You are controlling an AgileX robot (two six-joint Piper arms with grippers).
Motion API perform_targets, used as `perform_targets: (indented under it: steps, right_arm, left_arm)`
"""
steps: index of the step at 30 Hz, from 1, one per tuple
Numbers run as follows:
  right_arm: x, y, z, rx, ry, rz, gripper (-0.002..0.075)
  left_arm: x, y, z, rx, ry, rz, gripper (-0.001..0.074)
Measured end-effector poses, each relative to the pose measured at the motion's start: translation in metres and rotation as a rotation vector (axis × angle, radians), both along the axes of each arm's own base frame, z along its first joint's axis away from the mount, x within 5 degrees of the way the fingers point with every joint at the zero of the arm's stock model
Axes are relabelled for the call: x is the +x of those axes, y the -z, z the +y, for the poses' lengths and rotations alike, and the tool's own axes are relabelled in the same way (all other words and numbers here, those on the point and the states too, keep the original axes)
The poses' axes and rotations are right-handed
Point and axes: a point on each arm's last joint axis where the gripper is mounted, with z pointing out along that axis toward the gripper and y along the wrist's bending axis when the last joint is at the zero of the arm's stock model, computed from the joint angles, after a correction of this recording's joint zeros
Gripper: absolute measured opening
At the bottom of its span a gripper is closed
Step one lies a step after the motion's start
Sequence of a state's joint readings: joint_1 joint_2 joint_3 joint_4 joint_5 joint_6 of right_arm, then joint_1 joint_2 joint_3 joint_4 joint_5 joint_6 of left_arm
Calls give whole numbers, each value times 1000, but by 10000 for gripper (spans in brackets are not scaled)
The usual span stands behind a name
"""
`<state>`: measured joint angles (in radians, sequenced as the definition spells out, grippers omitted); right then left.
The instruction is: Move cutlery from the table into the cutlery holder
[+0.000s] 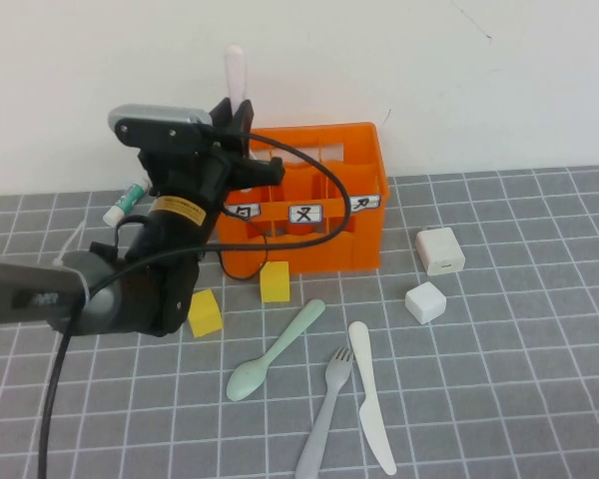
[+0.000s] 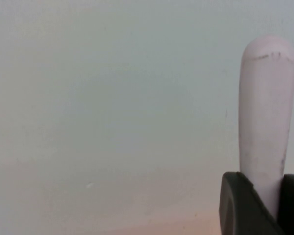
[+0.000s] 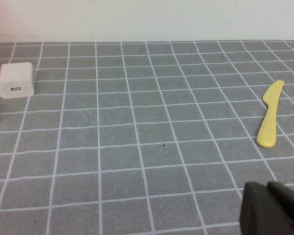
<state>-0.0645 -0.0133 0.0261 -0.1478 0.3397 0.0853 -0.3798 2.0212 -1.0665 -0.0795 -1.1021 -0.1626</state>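
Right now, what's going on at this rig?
The left gripper is shut on the pale pink spoon, holding it upright above the orange cutlery holder. The mint green spoon, grey fork and cream-white knife lie on the table. The right gripper hangs low over the table, near a yellow knife.

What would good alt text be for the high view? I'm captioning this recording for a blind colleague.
The left gripper holds a pale pink spoon upright above the left end of an orange cutlery holder. On the grey gridded table in front lie a mint green spoon, grey fork and cream-white knife. The right gripper is out of view.
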Motion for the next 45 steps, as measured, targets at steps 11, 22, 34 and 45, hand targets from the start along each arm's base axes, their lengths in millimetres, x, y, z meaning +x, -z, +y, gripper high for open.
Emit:
perform_targets:
  steps: [11, 22, 34, 45]
  right_arm:
    - [0, 0, 0, 0, 0, 0, -3]
    - [0, 0, 0, 0, 0, 0, -3]
    - [0, 0, 0, 0, 0, 0, -3]
    - [0, 0, 0, 0, 0, 0, -3]
  left_arm:
    - [2, 12, -4, 151, 13, 39, 360]
    - [-42, -74, 5, 197, 86, 243, 353]
    - [-124, -85, 5, 536, 150, 874, 46]
    - [-117, -25, -30, 835, 483, 1246, 213]
